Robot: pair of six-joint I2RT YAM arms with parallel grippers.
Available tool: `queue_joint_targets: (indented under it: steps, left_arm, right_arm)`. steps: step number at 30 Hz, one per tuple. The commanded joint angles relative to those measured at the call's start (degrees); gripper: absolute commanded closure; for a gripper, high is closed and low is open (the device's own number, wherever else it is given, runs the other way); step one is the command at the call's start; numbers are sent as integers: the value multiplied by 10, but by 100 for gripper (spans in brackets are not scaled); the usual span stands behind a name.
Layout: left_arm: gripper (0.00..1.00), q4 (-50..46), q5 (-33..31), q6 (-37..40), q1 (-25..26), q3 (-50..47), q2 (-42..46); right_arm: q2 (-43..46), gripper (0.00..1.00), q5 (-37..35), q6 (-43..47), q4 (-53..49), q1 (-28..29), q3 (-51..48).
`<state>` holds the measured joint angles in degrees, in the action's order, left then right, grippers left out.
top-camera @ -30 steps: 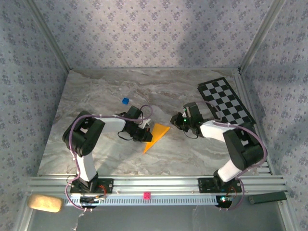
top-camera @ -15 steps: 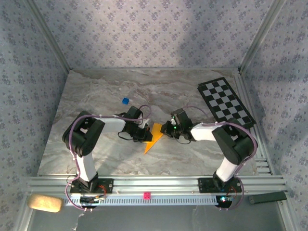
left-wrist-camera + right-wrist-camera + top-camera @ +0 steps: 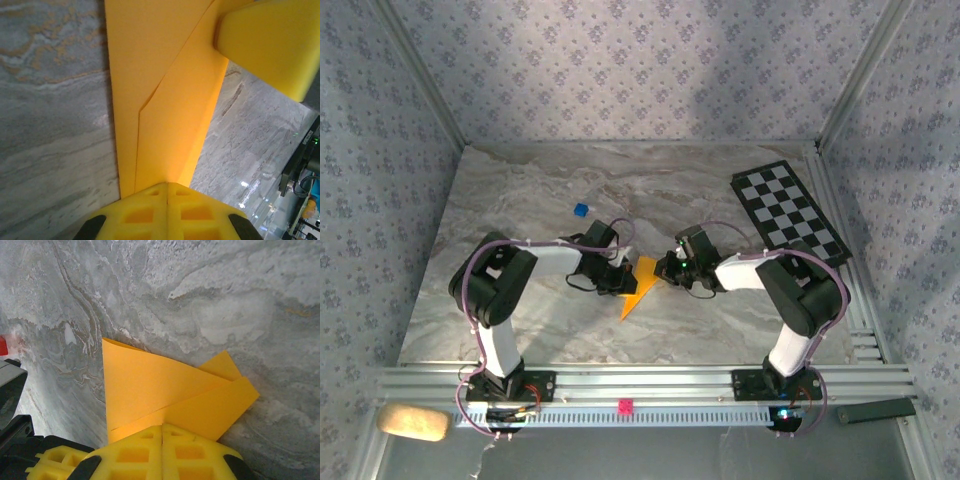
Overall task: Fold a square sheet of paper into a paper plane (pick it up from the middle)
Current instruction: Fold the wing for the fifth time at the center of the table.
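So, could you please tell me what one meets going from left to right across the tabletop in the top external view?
small blue cube → left gripper → folded orange-yellow paper → right gripper → black-and-white checkered board

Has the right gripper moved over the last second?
Yes. The right gripper slid away from the checkered board to the orange paper.
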<state>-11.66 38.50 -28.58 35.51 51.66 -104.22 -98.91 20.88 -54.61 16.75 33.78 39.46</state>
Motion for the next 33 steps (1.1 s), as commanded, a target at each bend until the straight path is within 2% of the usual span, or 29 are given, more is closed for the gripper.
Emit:
queue_joint_targets:
  steps: [1, 10, 13, 19, 28, 33]
  left_arm:
    - [100, -60, -41, 7, 1, 6, 11]
    - [97, 8, -46, -34, 27, 15, 79]
    - [97, 8, -30, -27, 40, 38, 62]
    - [99, -21, -42, -14, 54, 72, 12]
    - [99, -24, -80, 7, 55, 68, -36]
    - [99, -58, -92, 20, 55, 27, -22]
  right_arm:
    - [-25, 94, -36, 1, -43, -12, -17]
    - [-43, 94, -27, -1, -32, -5, -8]
    - [-44, 94, -27, -4, -30, -3, -7]
    - [-43, 94, -28, -7, -27, -3, -10]
    - [-44, 94, -26, -8, -25, -2, -12]
    - [-45, 94, -30, -7, -28, -3, -17]
